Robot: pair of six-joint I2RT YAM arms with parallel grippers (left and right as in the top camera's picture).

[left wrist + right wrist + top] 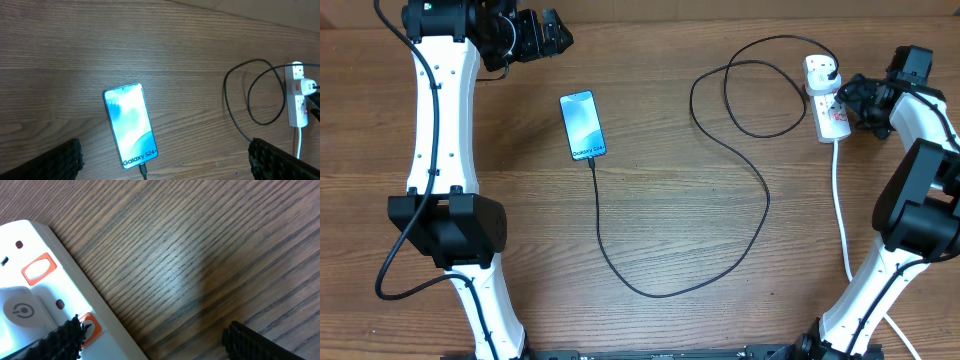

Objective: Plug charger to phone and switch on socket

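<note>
Charger (760, 200) tip looks seated in phone (583, 126) — right hand (855, 97) spread at socket (825, 100), ready to switch on; left hand (545, 35) spread, parked clear.

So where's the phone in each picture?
Overhead: the phone lies left of centre, cable at its bottom end.
Left wrist: lower middle, screen up.
Right wrist: not in it.
Shared landmark: the white socket strip, on the right in the first two, bottom left in the right wrist view.

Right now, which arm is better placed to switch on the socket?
Right. The right tool hovers open at the socket, a finger beside a red switch; the left tool is high above the table.
</note>
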